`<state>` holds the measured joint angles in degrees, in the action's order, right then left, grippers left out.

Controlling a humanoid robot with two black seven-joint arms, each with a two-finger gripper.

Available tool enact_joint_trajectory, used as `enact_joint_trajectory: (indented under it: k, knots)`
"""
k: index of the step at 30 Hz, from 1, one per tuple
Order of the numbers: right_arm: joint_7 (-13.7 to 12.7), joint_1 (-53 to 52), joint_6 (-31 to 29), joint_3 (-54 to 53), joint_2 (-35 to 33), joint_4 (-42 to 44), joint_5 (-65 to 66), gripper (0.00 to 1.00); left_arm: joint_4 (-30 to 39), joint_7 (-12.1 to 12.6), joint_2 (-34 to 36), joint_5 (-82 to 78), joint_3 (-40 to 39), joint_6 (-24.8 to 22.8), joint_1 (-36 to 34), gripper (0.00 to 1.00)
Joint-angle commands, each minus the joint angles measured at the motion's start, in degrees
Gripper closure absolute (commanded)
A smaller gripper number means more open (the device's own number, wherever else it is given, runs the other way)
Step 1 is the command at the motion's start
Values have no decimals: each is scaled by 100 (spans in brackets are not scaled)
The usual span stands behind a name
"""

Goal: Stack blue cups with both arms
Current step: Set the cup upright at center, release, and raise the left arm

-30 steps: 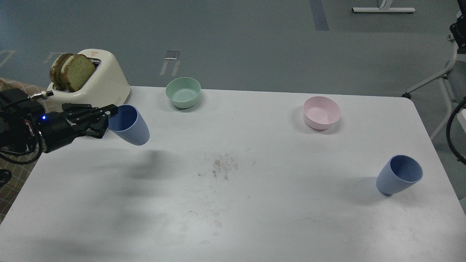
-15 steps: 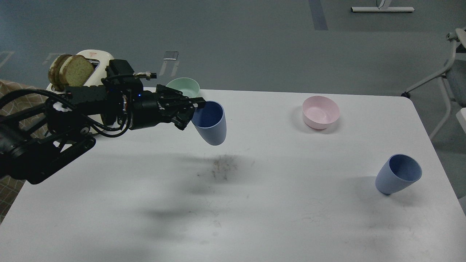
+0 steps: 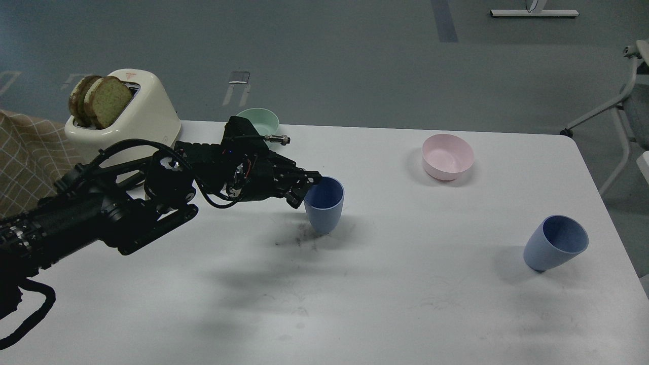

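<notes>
— Nearest the camera, what lies on the white table (image 3: pixel 355 314)?

— Only bare top and faint scuffs. Further in, on the right, a second blue cup (image 3: pixel 555 243) stands alone near the edge, upright, well apart from everything. The right arm is not in view.

— And the middle?

— The left gripper (image 3: pixel 307 183) pinches the near rim of the first blue cup (image 3: pixel 324 204), one finger inside and one outside as far as I can tell. That cup is upright over a dark smudge (image 3: pixel 304 234), at or just above the tabletop; I cannot tell if it touches.

— What could go wrong?

— A rim pinch is thin. If the fingers let go before the narrow base is settled, the cup may tip or roll. If they pull away sideways, they may drag it over.

— Anything behind?

— A pink bowl (image 3: pixel 448 156), a mint bowl (image 3: pixel 261 119) partly hidden by the arm, and a toaster (image 3: pixel 129 117) holding bread. A wide swing back could clip the mint bowl.
</notes>
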<state>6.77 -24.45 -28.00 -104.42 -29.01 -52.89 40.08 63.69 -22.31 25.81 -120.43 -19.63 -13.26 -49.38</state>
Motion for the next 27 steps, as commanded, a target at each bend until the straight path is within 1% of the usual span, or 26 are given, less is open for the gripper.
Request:
enact_joint_trajectory:
  k: [1,9,10,11,12,13,16,17,19,20,22,24,26,27]
  knots:
    - [0,19,0,9,1,-2,0,0,-23,7,-181,-7,3,8,25,100]
    - [0,46,0,10,1,-19,9,0,-23,51,-208,11,-6,8,16,100]
    - [0,46,0,10,1,-11,9,0,-23,77,-208,28,-15,8,16,76]
    - [0,54,0,10,1,-10,9,0,-23,112,-199,46,-15,8,25,63]
    - [0,89,0,10,-8,-10,9,0,-6,173,-190,63,-32,8,33,39]
    - [0,116,0,10,-8,-19,9,0,3,191,-190,72,-41,17,42,31]
    - [-9,282,0,97,-95,-124,18,0,65,218,-146,299,-94,52,51,20]
    - [-9,370,0,123,-139,-203,26,0,74,218,-137,423,-111,60,60,19]
    - [-9,782,0,194,-245,-650,44,0,82,218,-111,1027,-382,61,51,13]
    - [-9,784,0,194,-245,-652,44,0,82,218,-111,1030,-384,61,51,13]
    - [-9,994,0,194,-350,-941,96,0,65,183,-93,1512,-761,61,60,9]
    - [-9,1231,0,203,-656,-1170,236,0,21,157,-58,2283,-1269,52,69,4]
    - [-9,1294,0,203,-798,-1258,360,0,21,139,3,2733,-1508,43,86,3]
    - [-9,1320,0,203,-851,-1328,517,0,30,139,47,3292,-1761,43,147,3]
